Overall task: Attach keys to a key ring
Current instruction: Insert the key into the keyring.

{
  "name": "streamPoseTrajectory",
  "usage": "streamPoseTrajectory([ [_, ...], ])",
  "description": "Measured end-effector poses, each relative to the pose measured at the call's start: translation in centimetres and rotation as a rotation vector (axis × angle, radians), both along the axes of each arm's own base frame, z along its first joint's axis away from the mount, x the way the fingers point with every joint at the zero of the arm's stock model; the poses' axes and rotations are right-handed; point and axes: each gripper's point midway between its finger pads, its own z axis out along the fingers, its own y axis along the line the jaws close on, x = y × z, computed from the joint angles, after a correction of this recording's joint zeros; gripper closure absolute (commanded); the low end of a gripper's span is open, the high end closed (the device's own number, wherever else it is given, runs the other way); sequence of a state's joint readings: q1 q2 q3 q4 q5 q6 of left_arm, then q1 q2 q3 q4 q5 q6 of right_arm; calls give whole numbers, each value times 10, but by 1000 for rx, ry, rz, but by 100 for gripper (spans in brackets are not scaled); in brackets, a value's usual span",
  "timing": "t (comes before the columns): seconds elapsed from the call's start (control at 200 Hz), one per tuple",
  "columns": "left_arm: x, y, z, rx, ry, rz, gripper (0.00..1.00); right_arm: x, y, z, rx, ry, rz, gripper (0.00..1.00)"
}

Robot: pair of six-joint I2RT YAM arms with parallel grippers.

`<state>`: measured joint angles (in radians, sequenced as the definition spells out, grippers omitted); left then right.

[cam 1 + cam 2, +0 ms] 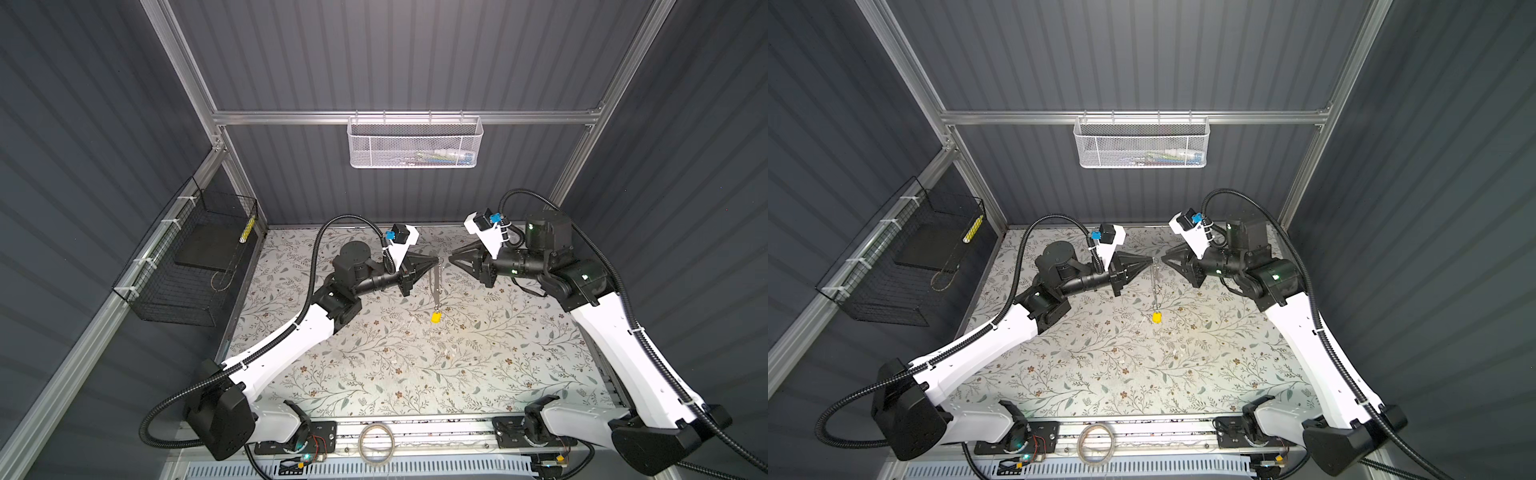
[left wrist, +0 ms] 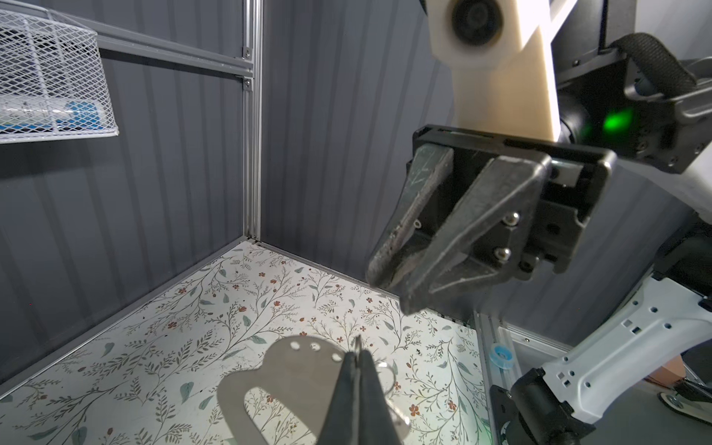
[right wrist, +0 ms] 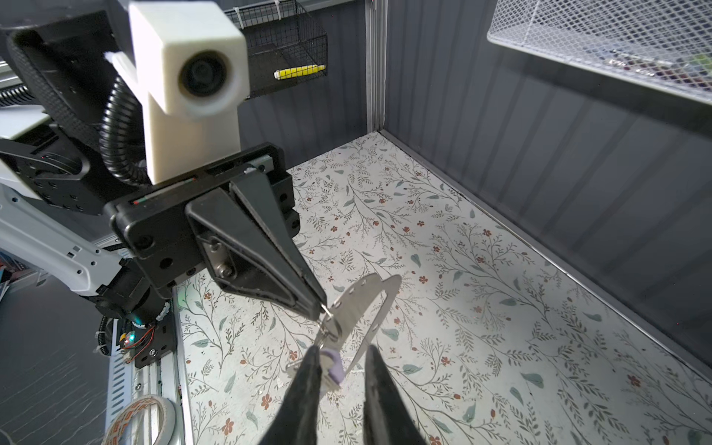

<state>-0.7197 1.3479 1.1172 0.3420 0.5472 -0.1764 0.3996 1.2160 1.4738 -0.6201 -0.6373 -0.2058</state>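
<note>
The key ring, a flat grey plate with a large oval opening, hangs above the floral table. My left gripper is shut on the small wire loop at its narrow end. That gripper's closed tips also show in its own wrist view, beside the plate. In both top views the key ring dangles edge-on, with the yellow key at its lower end. The lilac key hangs clear of my right gripper, whose fingers stand apart. The two grippers nearly meet tip to tip.
A white mesh basket hangs on the back wall. On the left wall there is a black wire basket. A translucent tape roll lies on the front rail between the arm bases.
</note>
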Motion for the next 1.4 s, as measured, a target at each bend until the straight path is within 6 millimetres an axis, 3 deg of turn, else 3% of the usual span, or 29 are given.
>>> streamPoseTrajectory([
  [0.745,-18,-4,6,-15,-20,-105,100,-11,8,-11,8,66,90,82],
  [1.396,-21,-4,17,-59,-39,-128,100,-17,16,-13,35,95,143,84],
])
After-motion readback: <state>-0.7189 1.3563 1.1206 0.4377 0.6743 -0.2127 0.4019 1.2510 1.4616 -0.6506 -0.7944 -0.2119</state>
